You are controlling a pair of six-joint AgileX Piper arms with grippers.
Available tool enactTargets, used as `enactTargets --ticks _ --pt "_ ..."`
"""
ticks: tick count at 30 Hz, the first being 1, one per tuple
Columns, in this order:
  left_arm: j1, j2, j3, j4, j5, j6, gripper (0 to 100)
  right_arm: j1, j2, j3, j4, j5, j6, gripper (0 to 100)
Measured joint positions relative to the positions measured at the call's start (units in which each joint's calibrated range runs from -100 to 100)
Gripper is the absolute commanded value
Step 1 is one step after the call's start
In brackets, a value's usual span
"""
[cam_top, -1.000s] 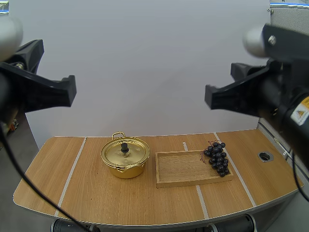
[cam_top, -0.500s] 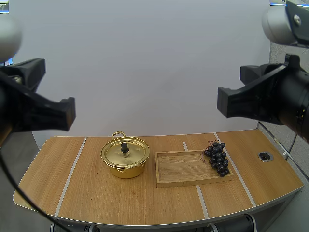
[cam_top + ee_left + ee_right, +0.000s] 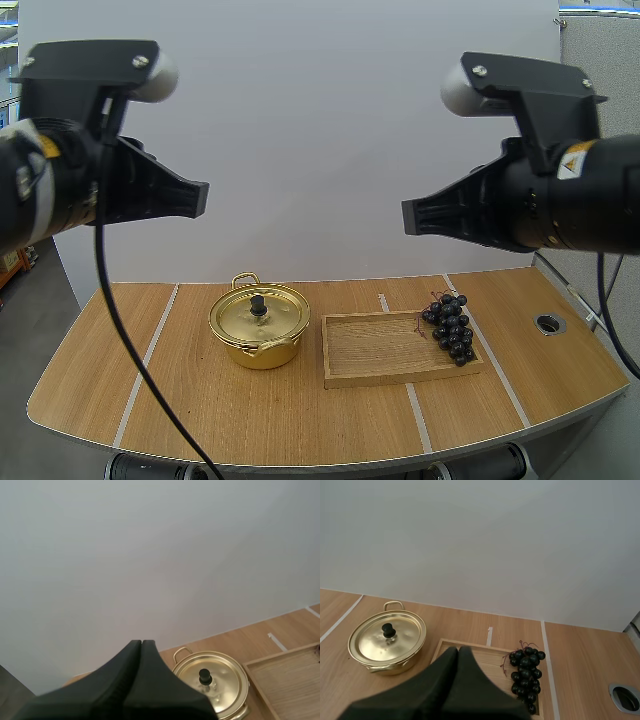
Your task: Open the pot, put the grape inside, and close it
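1. The table (image 3: 250, 420) is a wooden top with pale stripes running front to back. It carries every item listed below.
2. My left arm (image 3: 70, 170) and my right arm (image 3: 540, 190) are both held high above the table, well apart from each other and from all items.
3. My left gripper (image 3: 141, 642) is closed on nothing: its two fingers lie together as one dark wedge. It points toward the pot from above.
4. My right gripper (image 3: 458, 649) is likewise closed and empty, fingers pressed together. It is aimed over the tray, between the pot and the grapes.
5. The wooden tray (image 3: 380, 350) lies flat near the middle of the table, to the right of the pot.
6. The pot (image 3: 259, 345) is gold-coloured and stands upright just beside the tray's left end. Its lid (image 3: 275, 318) is seated on it.
7. The bunch of grapes (image 3: 450, 328) is dark and lies at the tray's right end, over the rim there.
8. The lid's black knob (image 3: 258, 303) stands upright at the lid's centre.
9. A small round grommet (image 3: 549, 323) is set in the table, right of the grapes.
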Motion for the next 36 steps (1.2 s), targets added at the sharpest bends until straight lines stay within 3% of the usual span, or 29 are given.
enactTargets --ticks 6,15,25,28,30,32,34,36 --pt "0.00 4.95 0.00 0.00 0.00 1.47 0 0.00 3.01 0.00 -0.03 0.00 0.54 0" --pt "0.00 27.09 0.00 -5.07 0.00 12.46 0 0.00 21.02 0.00 -0.25 2.57 2.98 0" --pt "0.00 41.66 0.00 -6.04 -0.16 16.18 2 0.00 31.52 0.00 -0.37 2.96 3.18 0" --pt "0.00 44.12 0.00 -6.38 -0.48 16.53 14 0.00 32.83 0.00 -0.46 2.96 3.18 0" --pt "0.00 45.22 0.00 -6.43 -1.08 16.51 29 0.00 33.09 0.00 -0.57 2.96 3.18 0" --pt "0.00 46.02 0.00 -6.43 -1.66 16.63 53 0.00 33.09 0.00 -0.80 2.96 3.18 4" --pt "0.00 46.16 0.00 -6.43 -2.36 16.75 77 0.00 33.09 0.00 -1.12 2.96 3.18 27" --pt "0.00 46.16 0.00 -6.52 -2.72 16.88 100 0.00 33.09 0.00 -1.38 2.96 3.26 63"
